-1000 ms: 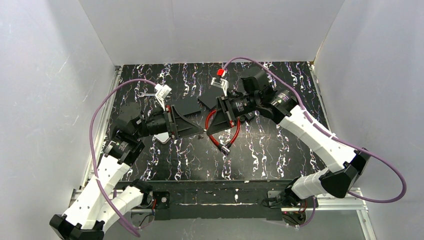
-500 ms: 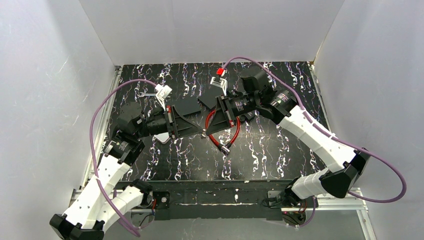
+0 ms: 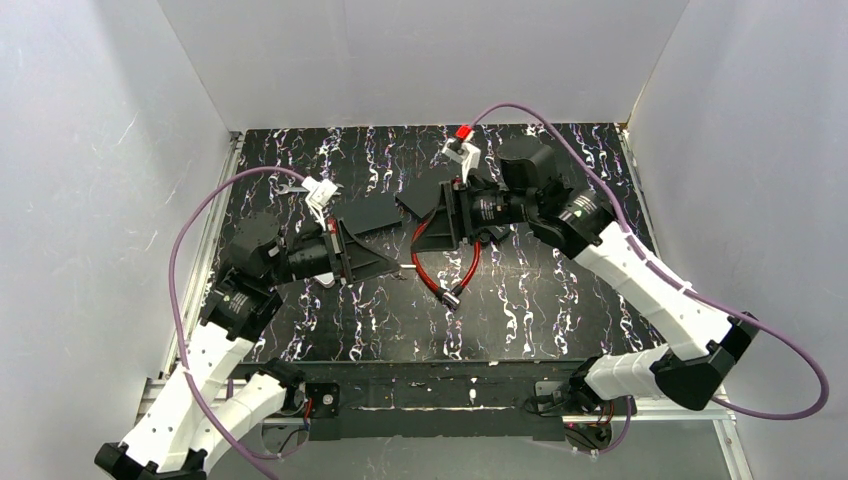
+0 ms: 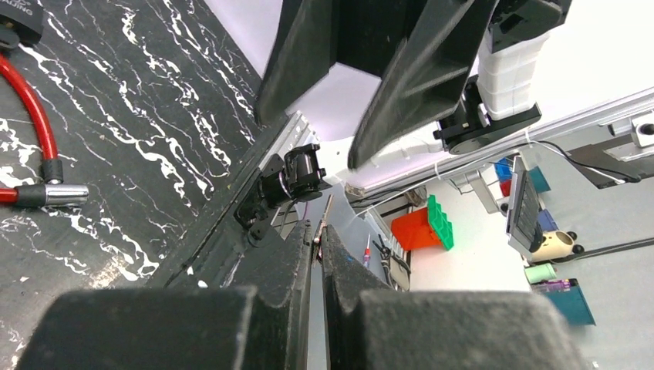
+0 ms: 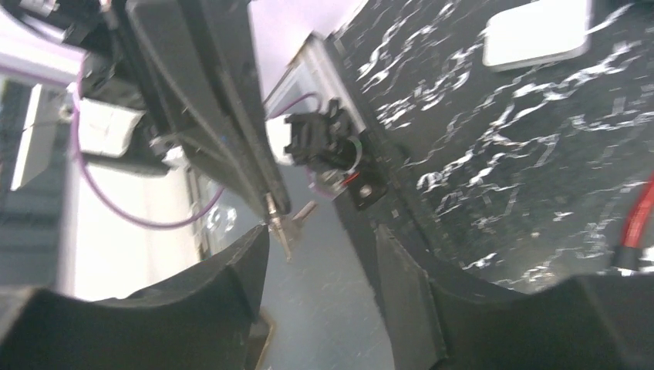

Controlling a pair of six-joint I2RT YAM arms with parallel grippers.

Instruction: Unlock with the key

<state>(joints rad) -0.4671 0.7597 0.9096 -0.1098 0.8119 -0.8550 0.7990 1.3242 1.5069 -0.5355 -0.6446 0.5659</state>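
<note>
Risk of slip: tiny silvery metal key on a small ring (image 4: 325, 219) gripped by only a sliver at the fingertips. Held aloft over black white-veined tabletop (image 3: 540, 310), near red cable lock with silvery barrel end (image 3: 451, 296) but apart from it. Could twist or drop on reorienting, thin bite the likely cause. Could also miss the keyhole, not visible here.

Left gripper (image 4: 317, 240): pressed together, pinching the key.

Right gripper (image 5: 320, 245): spread, holding nothing, key just off its fingertips.
</note>
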